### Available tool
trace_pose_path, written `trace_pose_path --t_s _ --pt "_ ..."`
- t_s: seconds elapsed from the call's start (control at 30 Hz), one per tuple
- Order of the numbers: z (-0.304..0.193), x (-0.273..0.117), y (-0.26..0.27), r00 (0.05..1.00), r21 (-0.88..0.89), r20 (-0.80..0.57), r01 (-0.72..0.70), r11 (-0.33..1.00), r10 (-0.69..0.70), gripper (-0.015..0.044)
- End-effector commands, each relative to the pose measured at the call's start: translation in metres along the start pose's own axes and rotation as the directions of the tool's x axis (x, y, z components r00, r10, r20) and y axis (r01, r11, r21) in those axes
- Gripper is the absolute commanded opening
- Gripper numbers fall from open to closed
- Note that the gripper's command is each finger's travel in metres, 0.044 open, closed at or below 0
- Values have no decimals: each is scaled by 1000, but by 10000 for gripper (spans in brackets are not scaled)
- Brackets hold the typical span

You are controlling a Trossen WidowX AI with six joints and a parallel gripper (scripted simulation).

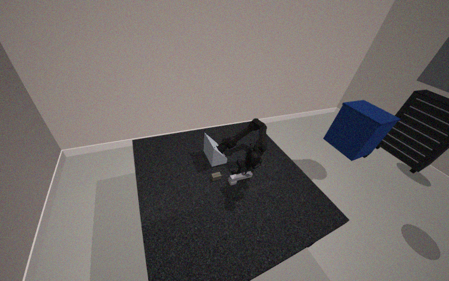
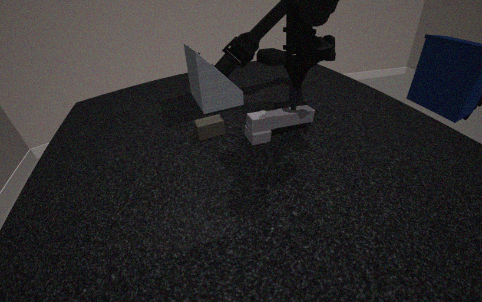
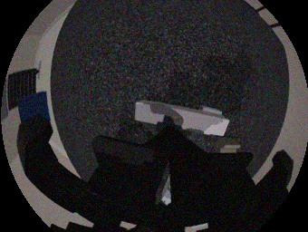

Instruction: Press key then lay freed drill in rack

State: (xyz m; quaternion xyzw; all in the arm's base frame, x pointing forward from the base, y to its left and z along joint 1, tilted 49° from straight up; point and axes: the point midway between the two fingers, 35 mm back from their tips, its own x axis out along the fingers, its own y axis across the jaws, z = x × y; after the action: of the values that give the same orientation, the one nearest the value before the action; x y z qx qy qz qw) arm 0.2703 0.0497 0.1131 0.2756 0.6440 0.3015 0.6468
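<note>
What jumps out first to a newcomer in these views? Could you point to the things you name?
The bright blue box (image 1: pixel 361 129) (image 2: pixel 444 78) (image 3: pixel 34 107) off beside the dark mat (image 1: pixel 212 225) (image 2: pixel 213 213) (image 3: pixel 113 59), the only vivid colour. Then, on the mat, the pale grey wedge (image 1: pixel 212 153) (image 2: pixel 217 85) by the arm's foot and the whitish bar-shaped piece (image 1: pixel 241 177) (image 2: pixel 273 119) (image 3: pixel 199 120), with the black gripper (image 1: pixel 244 173) (image 2: pixel 293 107) (image 3: pixel 168 130) pointing down at it, jaws shut.

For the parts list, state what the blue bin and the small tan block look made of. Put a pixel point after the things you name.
Blue box-shaped bin (image 1: pixel 352 132) (image 2: pixel 444 78) (image 3: pixel 34 107): perhaps matte plastic, evenly coloured without sharp highlights. Small tan grooved block (image 1: pixel 216 176) (image 2: pixel 210 130) (image 3: pixel 226 145): dull, possibly wood or plastic; no grain shows.
</note>
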Motion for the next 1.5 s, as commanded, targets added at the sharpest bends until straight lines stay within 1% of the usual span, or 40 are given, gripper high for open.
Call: trace_pose_path --t_s 0.0,1.47 --pt "-4 8 1 1000 0 -21 -5 1000 5 0" --pt "-9 23 2 1000 0 -21 -5 1000 5 0"
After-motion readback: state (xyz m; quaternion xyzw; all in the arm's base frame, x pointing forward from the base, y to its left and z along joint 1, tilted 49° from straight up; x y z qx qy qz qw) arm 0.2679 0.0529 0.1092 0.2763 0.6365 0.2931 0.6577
